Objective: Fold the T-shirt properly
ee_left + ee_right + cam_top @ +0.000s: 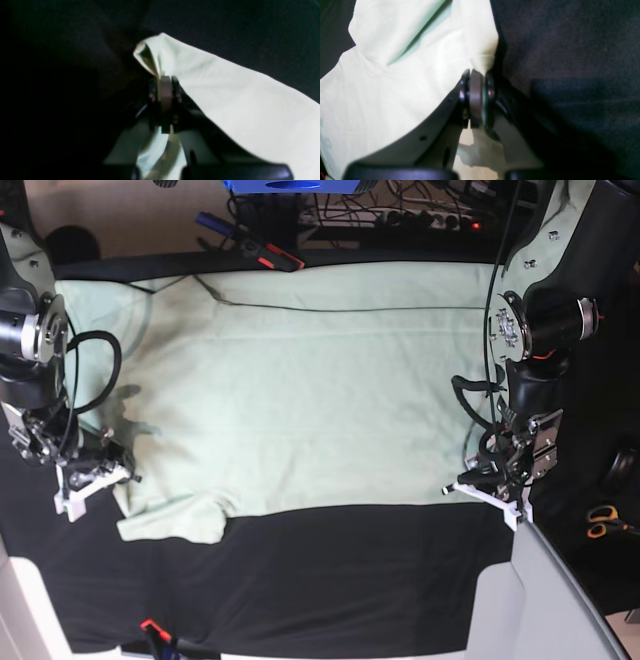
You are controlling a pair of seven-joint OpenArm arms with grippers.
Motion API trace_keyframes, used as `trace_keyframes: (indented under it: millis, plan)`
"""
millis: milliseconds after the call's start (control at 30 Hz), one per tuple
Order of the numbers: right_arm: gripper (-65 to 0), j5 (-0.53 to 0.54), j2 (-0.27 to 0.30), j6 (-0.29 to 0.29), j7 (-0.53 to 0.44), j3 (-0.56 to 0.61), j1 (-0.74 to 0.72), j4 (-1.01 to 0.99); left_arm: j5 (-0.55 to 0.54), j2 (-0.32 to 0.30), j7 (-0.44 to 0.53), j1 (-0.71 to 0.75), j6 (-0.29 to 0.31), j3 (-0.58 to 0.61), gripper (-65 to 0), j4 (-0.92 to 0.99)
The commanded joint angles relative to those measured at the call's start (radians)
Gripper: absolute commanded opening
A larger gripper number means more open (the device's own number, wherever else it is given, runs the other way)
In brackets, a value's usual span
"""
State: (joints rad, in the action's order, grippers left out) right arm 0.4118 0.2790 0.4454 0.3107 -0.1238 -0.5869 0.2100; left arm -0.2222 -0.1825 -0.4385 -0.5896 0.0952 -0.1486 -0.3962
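Lying flat across the black cloth (340, 580), the T-shirt (300, 400) spreads from one arm to the other, its far edge by the cables (400, 220) at the table's back. The left gripper (165, 82) is clamped on a puckered corner of the shirt's near edge; the right gripper (477, 75) pinches the shirt beside a sleeve. Bare black cloth runs wide along the near side. Scissors (605, 523) lie off to the left arm's outer side.
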Motion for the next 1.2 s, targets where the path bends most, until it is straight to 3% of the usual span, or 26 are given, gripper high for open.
trace_keyframes:
  millis: [0,333,633,833,1167]
  plan:
    - [-65.0,0.012,0.012,0.014,-0.018,-0.004,-0.032,0.019,-0.006,0.005,-0.049,-0.005,0.015,0.004,-65.0,-0.028]
    - [-65.0,0.014,0.012,0.011,0.000,-0.004,0.077,0.300,-0.010,0.011,-0.240,0.176,0.015,0.004,-65.0,-0.485]
    - [-65.0,0.014,0.018,0.010,0.164,-0.006,0.130,0.460,-0.010,0.011,-0.342,0.306,0.015,0.004,-65.0,-0.738]
    - [-65.0,0.012,0.016,0.010,0.327,-0.156,0.209,0.621,-0.010,0.010,-0.365,0.408,0.015,0.004,-65.0,-0.834]
    - [-65.0,0.014,0.013,0.010,0.499,-0.181,0.278,0.730,-0.010,0.005,-0.480,0.515,0.015,0.004,-65.0,-1.030]
